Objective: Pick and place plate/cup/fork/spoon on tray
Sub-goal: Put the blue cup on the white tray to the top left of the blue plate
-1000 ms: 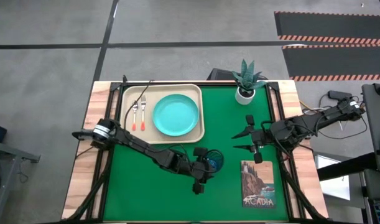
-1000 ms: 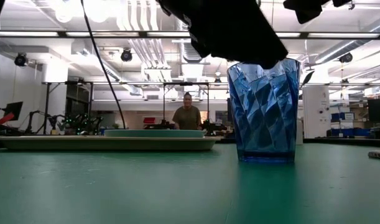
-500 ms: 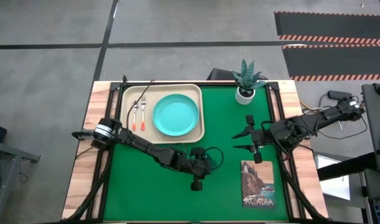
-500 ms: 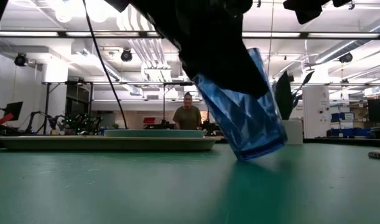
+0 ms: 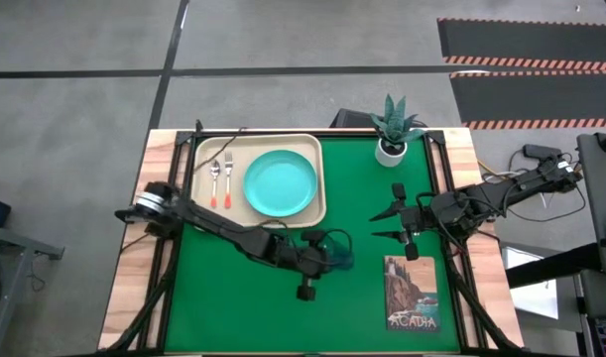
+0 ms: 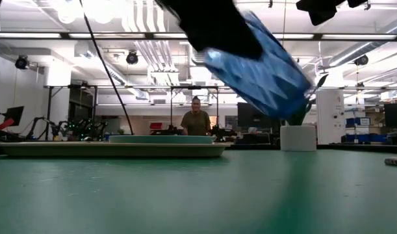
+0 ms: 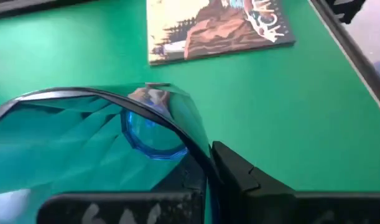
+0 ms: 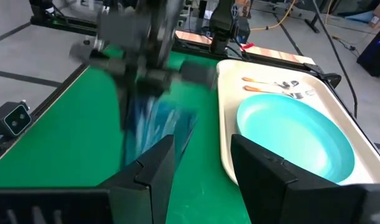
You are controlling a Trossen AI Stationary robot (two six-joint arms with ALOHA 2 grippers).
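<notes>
The dark-blue cup [image 6: 263,65] hangs tilted above the green mat, with my left gripper [image 5: 322,250] shut on it near the table's middle. The turquoise plate [image 5: 280,181] lies on the beige tray [image 5: 260,220] at the far left. Beside the plate lie the fork and spoon, two silver pieces [image 5: 215,178] [image 5: 228,175] with orange handle ends; which is which I cannot tell. My right gripper [image 5: 377,226] waits open at the right, its fingers pointing toward the cup. My left gripper holds the cup by its wall at the rim [image 7: 199,152]. One finger [image 7: 239,174] stands outside the wall; the other shows only as a dark shape through the wall, inside the cup. The cup is lifted clear of the mat and tilted, its base [image 6: 286,91] lower than its mouth.
A white pot with a green plant [image 5: 392,134] stands at the far right of the mat. A picture card [image 5: 412,293] lies near the front right. A person [image 6: 196,122] stands in the room beyond the table. Bare mat lies between cup and tray.
My left gripper has shut on the cup's rim. The cup stood upright on the mat, then tipped onto its base edge, and now hangs tilted, lifted clear. Gripper and cup have gone up and a little toward the table's far left.
</notes>
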